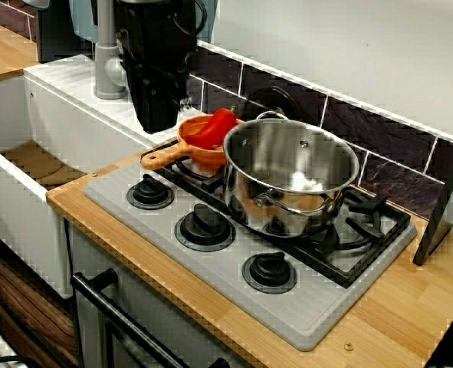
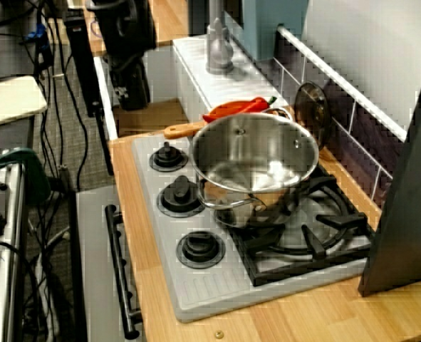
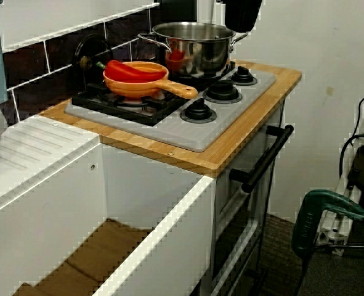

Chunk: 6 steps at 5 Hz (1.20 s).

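My black gripper (image 1: 155, 123) hangs above the front left part of the grey stove (image 1: 234, 284), nearest the wooden handle of an orange pan (image 1: 195, 149). It holds nothing that I can see, and its fingers are too dark to read. A red pepper (image 1: 215, 126) lies in the pan on the back left burner. A steel pot (image 1: 287, 153) stands on the burner to the right. From the right end, the gripper (image 2: 132, 100) shows beyond the pot (image 2: 253, 153) and pepper (image 2: 238, 107). From the sink side, the pan (image 3: 135, 86), pepper (image 3: 129, 71), pot (image 3: 191, 43) and gripper (image 3: 238, 24) appear.
Three black knobs (image 1: 205, 226) line the stove's front. A white sink (image 1: 27, 165) with a grey tap (image 1: 107, 69) lies to the left. A dark round lid (image 2: 311, 107) leans on the tiled wall. A black slanted panel (image 1: 441, 207) stands at the counter's right end.
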Tool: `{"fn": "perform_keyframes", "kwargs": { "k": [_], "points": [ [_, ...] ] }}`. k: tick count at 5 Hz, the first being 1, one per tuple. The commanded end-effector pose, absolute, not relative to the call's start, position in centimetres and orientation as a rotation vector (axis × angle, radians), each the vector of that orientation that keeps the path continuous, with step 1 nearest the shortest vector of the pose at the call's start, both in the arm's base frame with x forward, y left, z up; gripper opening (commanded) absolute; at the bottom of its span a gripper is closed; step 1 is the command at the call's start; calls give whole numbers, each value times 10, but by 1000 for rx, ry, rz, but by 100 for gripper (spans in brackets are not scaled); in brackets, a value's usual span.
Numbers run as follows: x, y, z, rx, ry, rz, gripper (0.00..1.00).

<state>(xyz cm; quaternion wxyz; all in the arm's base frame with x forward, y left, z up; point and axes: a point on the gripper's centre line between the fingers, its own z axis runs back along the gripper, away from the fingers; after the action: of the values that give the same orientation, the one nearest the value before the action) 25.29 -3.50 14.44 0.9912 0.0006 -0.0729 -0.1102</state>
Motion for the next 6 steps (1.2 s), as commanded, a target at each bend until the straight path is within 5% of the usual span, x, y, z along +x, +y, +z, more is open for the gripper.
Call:
{"fn": "perform_keyframes", "kwargs": {
  "k": [1,6],
  "points": [
    [263,-42,130,2,-165,-314,0],
    [287,-59,109,2,-207,-334,0]
  ]
}}
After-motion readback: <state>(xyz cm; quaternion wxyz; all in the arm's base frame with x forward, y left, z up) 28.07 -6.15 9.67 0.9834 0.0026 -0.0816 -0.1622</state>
